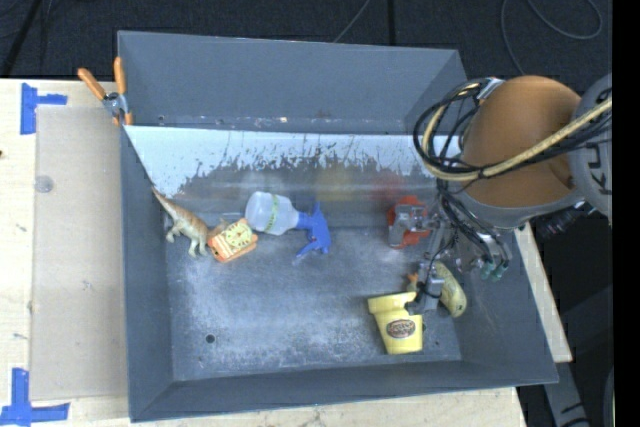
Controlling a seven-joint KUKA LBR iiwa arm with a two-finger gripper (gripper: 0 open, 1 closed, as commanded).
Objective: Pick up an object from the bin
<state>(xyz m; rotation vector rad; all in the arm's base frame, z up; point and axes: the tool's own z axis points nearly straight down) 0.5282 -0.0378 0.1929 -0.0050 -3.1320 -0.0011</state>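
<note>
Yellow cup [400, 327] with a brown label rests on the floor of the bin [300, 95], just below and left of the pincer [428, 283]. It is not lifted, so the pick looks not yet made. Well to the pincer's left lie a toy dinosaur [185, 225], an orange block [234, 241] and a clear spray bottle [285, 220] with a blue trigger. A red thing [405, 223] sits just above and left of it, a yellow-green lump [453, 297] just right. Whether the pincer is wide or narrow I cannot tell. The arm, under its orange cover [520, 140], points steeply down.
</note>
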